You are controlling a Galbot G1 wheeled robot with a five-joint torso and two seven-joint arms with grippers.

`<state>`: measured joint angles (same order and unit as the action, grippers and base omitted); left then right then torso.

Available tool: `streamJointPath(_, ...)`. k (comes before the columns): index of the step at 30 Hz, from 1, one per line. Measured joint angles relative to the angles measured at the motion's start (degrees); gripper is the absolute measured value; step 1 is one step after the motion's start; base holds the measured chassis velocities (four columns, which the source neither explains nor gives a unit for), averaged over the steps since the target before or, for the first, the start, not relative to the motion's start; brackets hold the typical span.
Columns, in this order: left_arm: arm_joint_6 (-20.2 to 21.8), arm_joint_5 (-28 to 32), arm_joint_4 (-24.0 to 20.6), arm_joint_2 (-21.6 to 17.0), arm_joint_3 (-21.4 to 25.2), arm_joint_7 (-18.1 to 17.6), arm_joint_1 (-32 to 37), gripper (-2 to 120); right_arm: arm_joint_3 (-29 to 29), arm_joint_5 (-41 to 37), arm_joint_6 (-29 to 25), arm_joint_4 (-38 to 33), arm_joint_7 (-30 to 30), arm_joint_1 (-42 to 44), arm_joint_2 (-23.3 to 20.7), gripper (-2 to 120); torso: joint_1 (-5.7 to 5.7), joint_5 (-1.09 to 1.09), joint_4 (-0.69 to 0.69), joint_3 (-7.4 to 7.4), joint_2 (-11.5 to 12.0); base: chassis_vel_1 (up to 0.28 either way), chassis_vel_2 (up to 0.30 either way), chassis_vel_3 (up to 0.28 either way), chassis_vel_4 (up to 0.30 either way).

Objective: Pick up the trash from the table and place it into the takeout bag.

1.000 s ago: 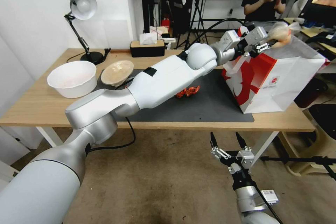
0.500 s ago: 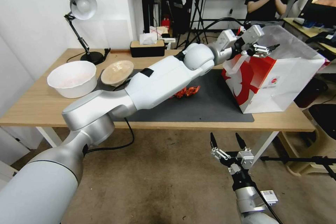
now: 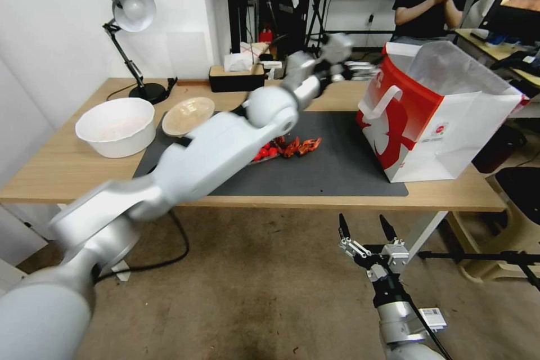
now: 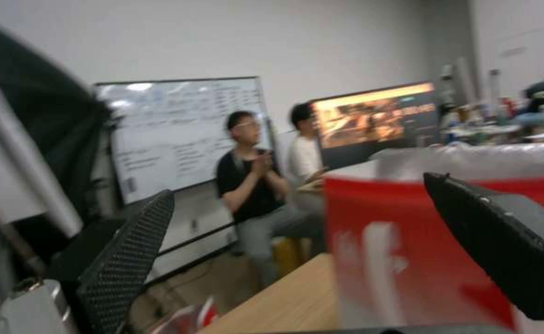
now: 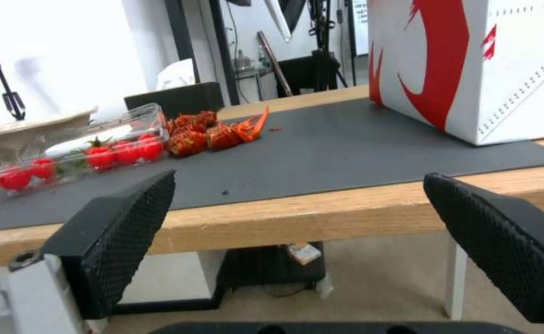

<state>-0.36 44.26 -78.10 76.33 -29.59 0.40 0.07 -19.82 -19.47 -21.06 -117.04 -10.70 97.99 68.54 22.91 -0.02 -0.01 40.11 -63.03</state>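
Observation:
The red-and-white takeout bag (image 3: 444, 124) stands open on the right end of the table (image 3: 62, 171), its silvery lining showing. My left gripper (image 3: 357, 70) hangs open and empty above the table's back edge, just left of the bag. In its wrist view the left gripper (image 4: 300, 185) has the bag's red side (image 4: 402, 260) close in front. A beige shallow bowl (image 3: 188, 116) rests at the mat's far left corner. Below the table's front edge, my right gripper (image 3: 361, 222) waits open; its wrist view (image 5: 300, 178) faces the bag (image 5: 470, 60).
A big white bowl (image 3: 116, 125) and a desk lamp (image 3: 132, 17) occupy the left end. Red crayfish shells (image 3: 301, 147) and a clear box of tomatoes (image 5: 86, 153) lie mid-mat (image 3: 337, 171). A tissue box (image 3: 236, 76) sits at the back.
The left gripper opened over the bag and the pale ball it held left its fingers. It then swung left, away from the bag. The right arm stayed still.

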Motion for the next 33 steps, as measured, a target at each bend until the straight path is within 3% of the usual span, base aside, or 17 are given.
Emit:
streamJointPath(5,1.3,-0.8,-6.4,-5.1,5.4,-2.2,7.0,100,0.1,0.1,0.0,0.1,0.0,0.0,0.3,100,0.01,-0.02,0.02,0.00,0.0,0.000,0.000,0.000,0.000)
streamJointPath(7,1.8,-3.2,-10.7,-8.5,12.0,-4.1,14.4,100,0.1,0.3,0.0,0.1,0.0,0.0,0.3,100,0.00,-0.01,0.02,0.00,0.0,0.000,0.000,0.000,0.000)
streamJointPath(8,2.0,-4.1,-12.1,-9.3,14.7,-5.1,17.2,100,0.2,0.3,0.0,0.1,0.0,-0.1,0.3,100,0.00,0.00,0.02,0.00,0.0,0.000,0.000,0.000,0.000)
streamJointPath(13,3.2,-6.7,-15.5,-10.4,19.7,-8.1,22.6,100,0.3,0.4,0.2,0.1,0.0,-0.3,0.3,100,0.00,0.00,0.02,0.00,0.0,0.000,0.000,0.000,0.000)
streamJointPath(15,8.6,-9.8,-21.3,-11.3,24.8,-15.3,29.8,100,0.4,0.6,0.9,-0.2,-0.1,-0.5,0.3,100,0.00,0.02,0.00,-0.01,0.0,0.000,0.000,0.000,0.000)
streamJointPath(16,8.6,-9.8,-21.3,-11.3,24.8,-15.3,29.8,100,0.4,0.6,0.9,-0.2,-0.1,-0.5,0.3,100,0.00,0.02,0.00,-0.01,0.0,0.000,0.000,0.000,0.000)
streamJointPath(20,16.7,-18.3,-27.3,-11.4,32.6,-26.4,41.8,100,0.5,0.8,1.1,-0.5,-0.3,-0.4,0.1,100,0.00,0.02,-0.01,-0.01,0.0,0.000,0.000,0.000,0.000)
streamJointPath(27,21.0,-20.1,-31.2,-11.1,35.1,-33.8,48.1,100,0.4,0.8,1.1,-0.4,-0.4,-0.4,0.0,100,0.00,0.02,0.00,-0.01,0.0,0.000,0.000,0.000,0.000)
streamJointPath(33,23.4,-21.0,-34.4,-11.2,36.9,-36.0,54.3,100,0.5,0.9,1.2,-0.5,-0.4,-0.4,0.0,100,0.00,0.02,0.01,-0.01,0.0,0.000,0.000,0.000,0.000)
